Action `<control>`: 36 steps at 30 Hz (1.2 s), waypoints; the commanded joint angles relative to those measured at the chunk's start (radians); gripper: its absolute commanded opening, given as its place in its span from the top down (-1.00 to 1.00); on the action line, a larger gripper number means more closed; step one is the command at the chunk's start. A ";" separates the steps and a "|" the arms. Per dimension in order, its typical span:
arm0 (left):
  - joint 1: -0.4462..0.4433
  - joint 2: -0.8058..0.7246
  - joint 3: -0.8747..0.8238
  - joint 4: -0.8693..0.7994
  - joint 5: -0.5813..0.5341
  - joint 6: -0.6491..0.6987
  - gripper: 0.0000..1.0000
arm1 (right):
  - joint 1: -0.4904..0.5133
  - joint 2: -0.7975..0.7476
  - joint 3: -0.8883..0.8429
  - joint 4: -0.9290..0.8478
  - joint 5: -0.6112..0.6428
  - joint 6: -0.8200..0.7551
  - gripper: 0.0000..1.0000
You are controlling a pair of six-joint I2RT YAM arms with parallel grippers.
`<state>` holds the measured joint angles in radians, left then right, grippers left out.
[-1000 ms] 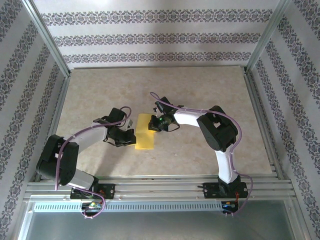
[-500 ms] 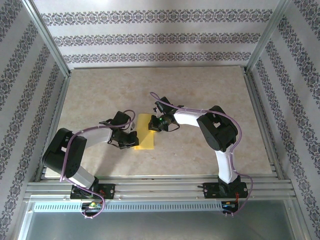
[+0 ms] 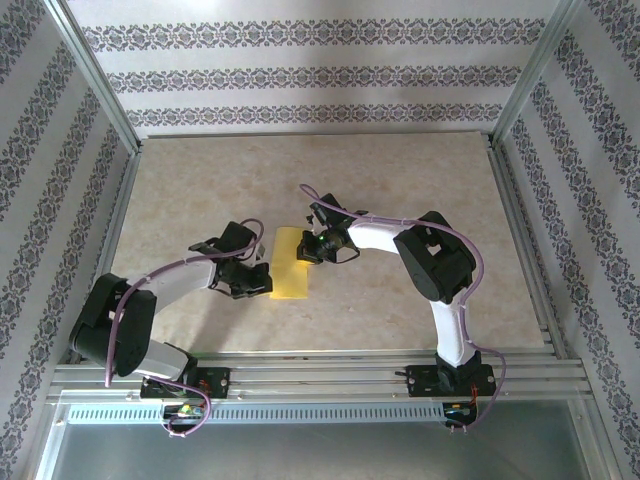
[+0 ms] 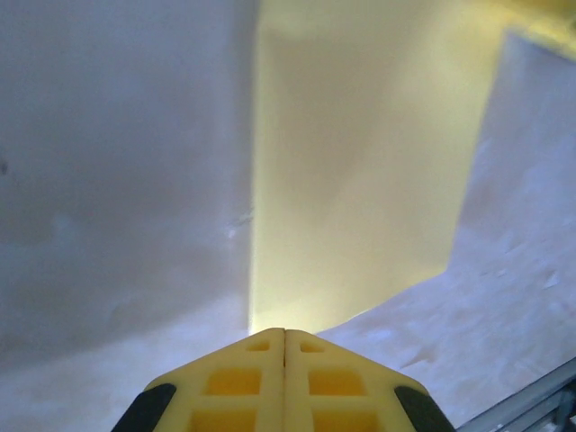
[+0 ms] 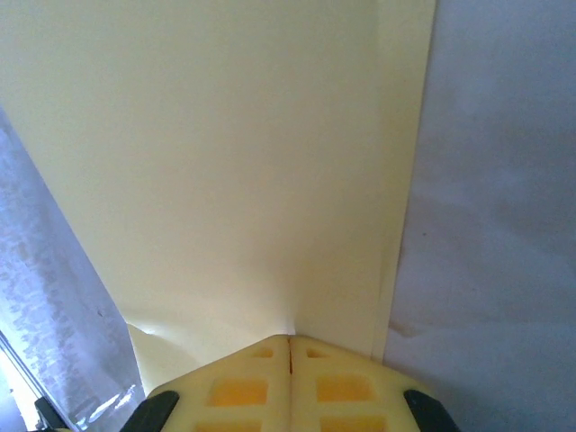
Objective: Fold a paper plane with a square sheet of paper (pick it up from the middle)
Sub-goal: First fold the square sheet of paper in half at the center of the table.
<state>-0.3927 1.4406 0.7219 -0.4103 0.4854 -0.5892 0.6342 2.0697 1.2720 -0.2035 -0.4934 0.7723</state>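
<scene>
The square sheet of paper lies on the table as a yellow upright rectangle, folded over on itself. My left gripper is shut, its tip at the sheet's lower left edge. In the left wrist view the shut yellow fingertips meet the near edge of the paper. My right gripper is shut, pressing on the sheet's upper right part. From the right wrist the shut gripper tip rests on the paper, with a small crease running from it. No paper sits between either pair of fingers.
The beige marbled table has open room on all sides of the paper. Aluminium posts and patterned walls close in the sides and back. A metal rail with the arm bases runs along the near edge.
The left gripper has barely moved at the paper's left edge, and its arm has shifted. The right gripper and the paper have stayed put.
</scene>
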 commanded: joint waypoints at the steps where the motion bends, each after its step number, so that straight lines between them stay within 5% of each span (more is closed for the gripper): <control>1: -0.008 0.005 0.037 0.139 -0.003 -0.069 0.90 | -0.034 0.039 -0.096 -0.157 0.146 -0.034 1.00; 12: -0.021 0.185 0.046 0.478 0.104 -0.234 0.91 | -0.044 -0.009 -0.160 -0.107 0.118 -0.031 1.00; 36: -0.025 0.223 -0.050 0.351 -0.022 -0.163 1.00 | -0.044 0.004 -0.136 -0.098 0.117 -0.009 1.00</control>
<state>-0.4068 1.6497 0.7021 0.0078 0.5179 -0.7864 0.5972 1.9987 1.1694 -0.1761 -0.4873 0.7593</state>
